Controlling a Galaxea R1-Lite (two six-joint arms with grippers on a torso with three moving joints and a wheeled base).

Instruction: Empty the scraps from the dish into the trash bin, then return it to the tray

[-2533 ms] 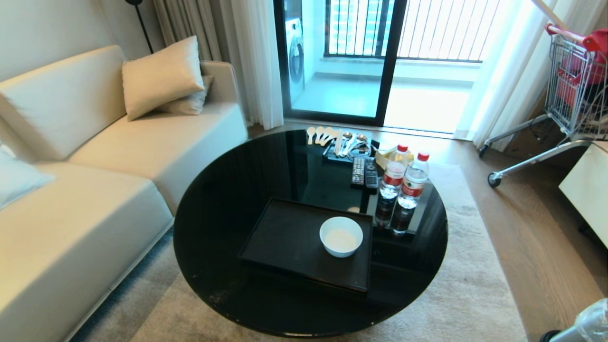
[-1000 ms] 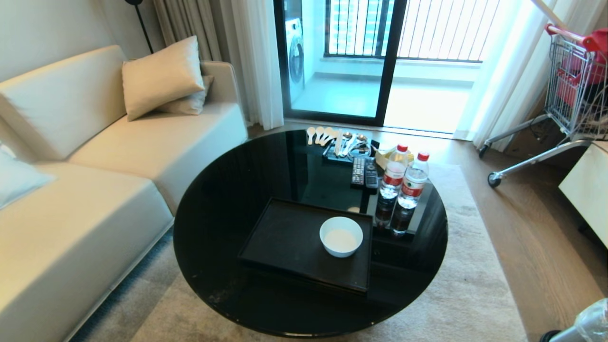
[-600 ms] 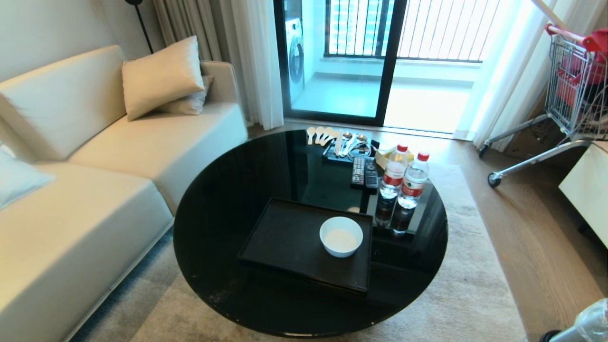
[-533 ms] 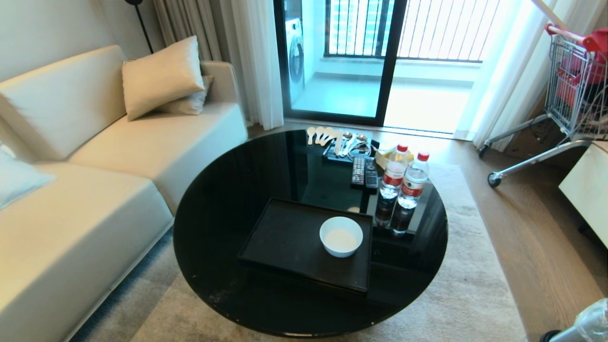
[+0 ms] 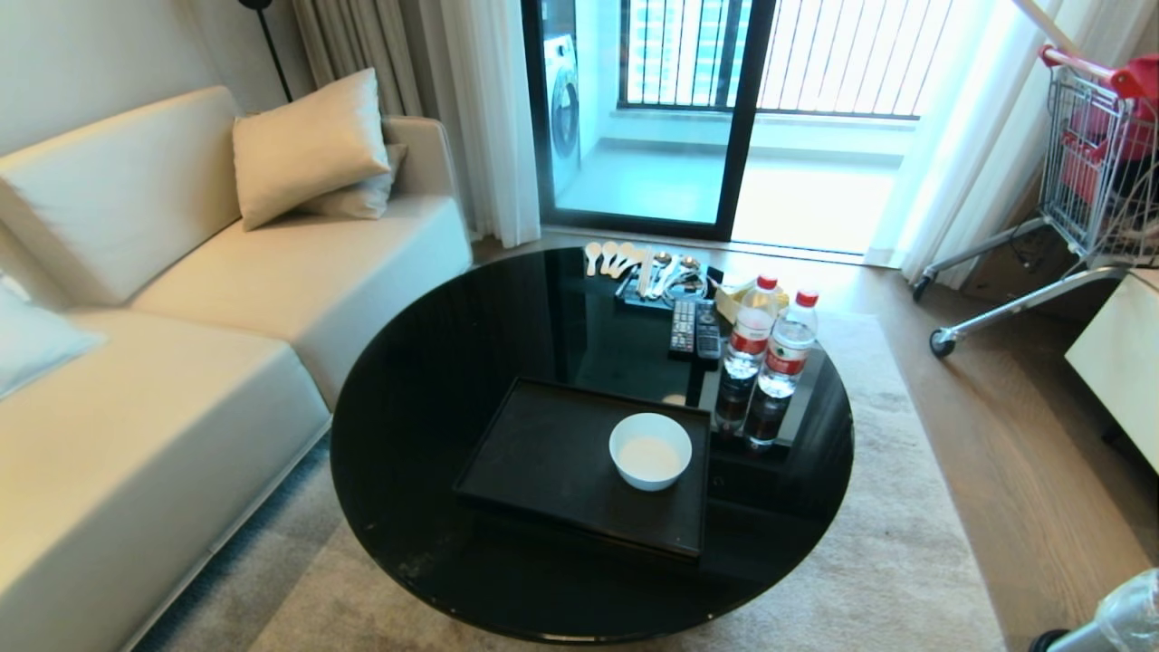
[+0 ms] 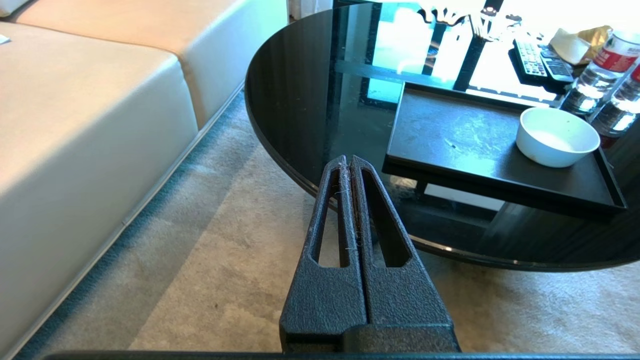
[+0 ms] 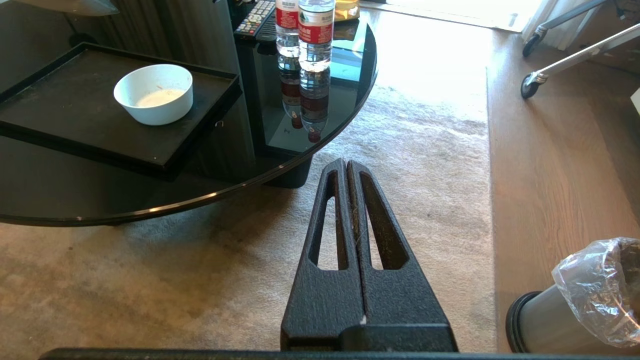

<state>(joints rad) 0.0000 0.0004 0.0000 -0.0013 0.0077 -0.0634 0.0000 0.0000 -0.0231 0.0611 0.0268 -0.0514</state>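
Round black table (image 5: 435, 380) carrying tray (image 5: 543, 453), bowl (image 5: 650, 451) sitting on its right part, seemingly holding pale residue. Left gripper (image 6: 348, 165) and right gripper (image 7: 346, 167) hanging clenched, empty, over carpet. Bin (image 7: 575, 310) standing right, on floor.

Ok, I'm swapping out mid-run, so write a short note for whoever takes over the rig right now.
Left gripper: shut, empty, parked over the rug short of the table.
Right gripper: shut, empty, also parked over the rug.
Dish: upright on the tray's right side; pale residue visible inside.
Trash bin: on the floor to the robot's right.
Done: by appearance, nothing yet.
Left: empty dish into the bin, return it to the tray; confirm.
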